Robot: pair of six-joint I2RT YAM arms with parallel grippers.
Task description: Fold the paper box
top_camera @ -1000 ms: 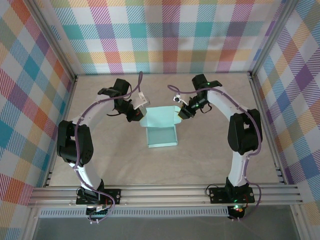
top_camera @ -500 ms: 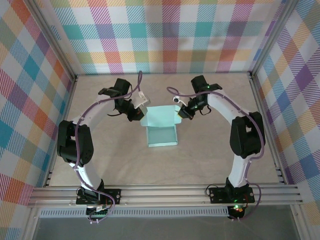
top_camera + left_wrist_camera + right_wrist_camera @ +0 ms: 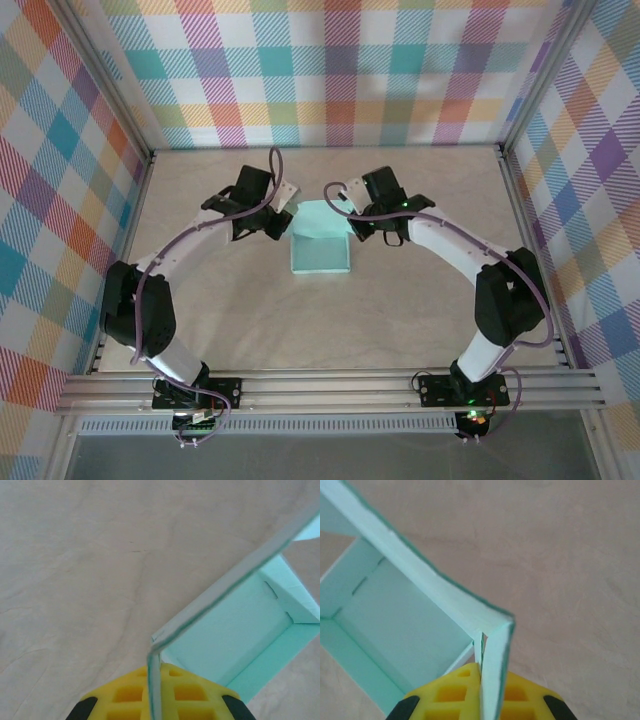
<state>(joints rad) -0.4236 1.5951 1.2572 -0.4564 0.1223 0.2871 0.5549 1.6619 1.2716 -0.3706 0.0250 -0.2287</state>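
The paper box, pale mint-blue card, lies mid-table as an open tray with its far panel raised. My left gripper is at the box's far left corner and my right gripper at its far right corner. In the left wrist view the left gripper is shut on a thin side flap, with the box's inside beyond. In the right wrist view the right gripper is shut on the opposite flap, with the tray's inside to the left.
Beige tabletop spreads around the box. Plaid walls and aluminium rails bound the table on three sides. Both arm bases are bolted at the near edge.
The right gripper has shut on the box's flap. Both wrists swung inward toward the middle, the far panel rose slightly higher, and the box slid slightly away from the bases.
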